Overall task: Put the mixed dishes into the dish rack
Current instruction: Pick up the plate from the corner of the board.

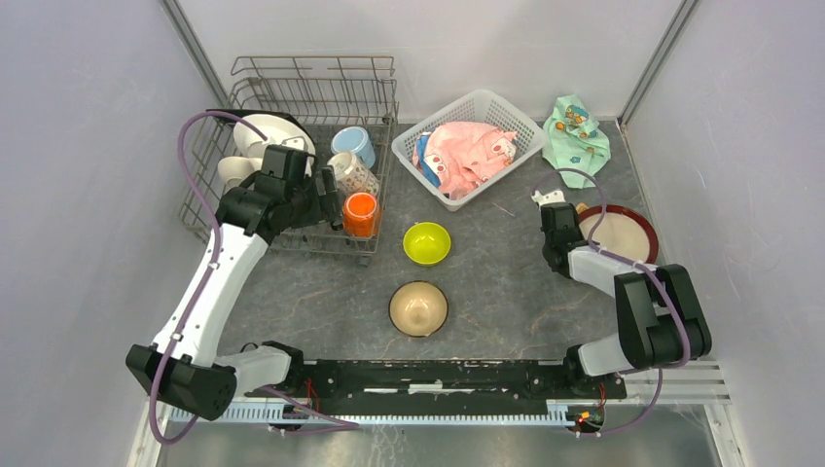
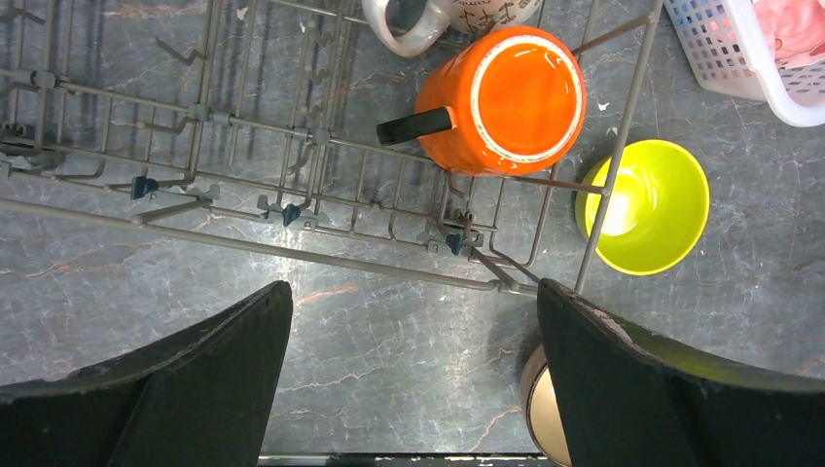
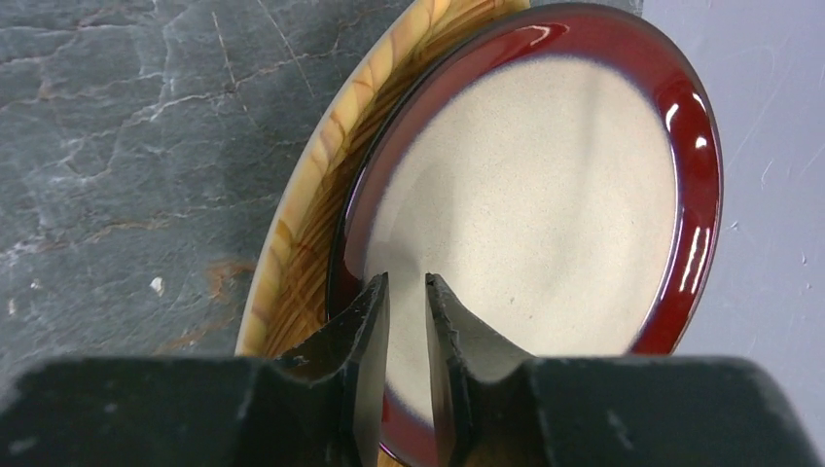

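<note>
Lab enclosure — bare panelled walls point(image 1: 88, 146)

Left arm point(image 1: 219, 282): white tapered links between black joint housings, ending in a black base block. A mauve left cable point(image 1: 179, 156) runs from base to wrist. Right arm point(image 1: 637, 302): same build, with a white forearm, bulky black elbow housings and its own mauve right cable point(image 1: 588, 175). Both bases are bolted to a black rail point(image 1: 438, 375) fronted by a slotted white strip; red wiring point(image 1: 584, 418) shows near the mounts. Left gripper point(image 2: 413, 292): two broad matte-black left fingers point(image 2: 195, 389), each a curved wedge narrowing to a blunt tip. Right gripper point(image 3: 407, 282): dark right fingers point(image 3: 365, 331) with flat inner faces, bevelled tips and a slightly gritty surface, rising from a wide black body.
</note>
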### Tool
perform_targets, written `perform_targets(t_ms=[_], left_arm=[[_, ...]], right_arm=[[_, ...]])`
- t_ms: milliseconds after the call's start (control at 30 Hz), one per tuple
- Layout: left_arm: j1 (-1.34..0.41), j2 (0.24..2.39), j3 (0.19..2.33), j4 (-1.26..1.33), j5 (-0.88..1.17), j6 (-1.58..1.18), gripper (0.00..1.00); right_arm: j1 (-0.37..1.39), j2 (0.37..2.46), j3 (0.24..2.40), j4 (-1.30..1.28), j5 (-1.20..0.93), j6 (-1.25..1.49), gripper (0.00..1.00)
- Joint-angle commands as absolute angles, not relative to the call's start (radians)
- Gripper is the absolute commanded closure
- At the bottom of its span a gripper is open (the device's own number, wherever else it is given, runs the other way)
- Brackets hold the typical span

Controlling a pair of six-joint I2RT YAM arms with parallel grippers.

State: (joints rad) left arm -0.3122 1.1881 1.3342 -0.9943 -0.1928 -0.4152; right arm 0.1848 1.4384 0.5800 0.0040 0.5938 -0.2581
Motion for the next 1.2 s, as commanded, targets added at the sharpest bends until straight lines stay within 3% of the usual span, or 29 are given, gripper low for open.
perform_targets(t_ms=[0,200,300,333,533,633,867,1167], left_arm=[[-0.319,1.207,1.378,-0.97,-0.133,-0.406,0.0],[-0.319,1.178,1.372,-0.915,-0.105,-0.433,0.05],[-0.319,1.158,1.357,-0.868,-0.093,-0.459,0.08],[-0.319,1.157,1.352,-0.851,-0.085,-0.465,0.08],[-0.319,1.187,1.351,-0.826,-0.04,-0.468,0.09],[-0.319,1.188,1.355,-0.817,-0.042,-0.459,0.08],[-0.319,1.174,1.352,-0.823,-0.047,-0.448,0.07],[-0.319,1.155,1.367,-0.849,-0.084,-0.436,0.06]], right_arm=[[0.16,1.49,0.557,0.033,0.55,-0.259,0.76],[0.154,1.491,0.588,0.014,0.505,-0.256,0.97],[0.154,1.438,0.614,-0.036,0.452,-0.246,1.0],[0.155,1.414,0.62,-0.053,0.434,-0.24,0.99],[0.155,1.356,0.706,-0.167,0.368,-0.217,0.71],[0.155,1.348,0.724,-0.214,0.342,-0.201,0.64],[0.155,1.41,0.674,-0.188,0.371,-0.236,0.58],[0.155,1.533,0.648,-0.138,0.515,-0.236,0.6]])
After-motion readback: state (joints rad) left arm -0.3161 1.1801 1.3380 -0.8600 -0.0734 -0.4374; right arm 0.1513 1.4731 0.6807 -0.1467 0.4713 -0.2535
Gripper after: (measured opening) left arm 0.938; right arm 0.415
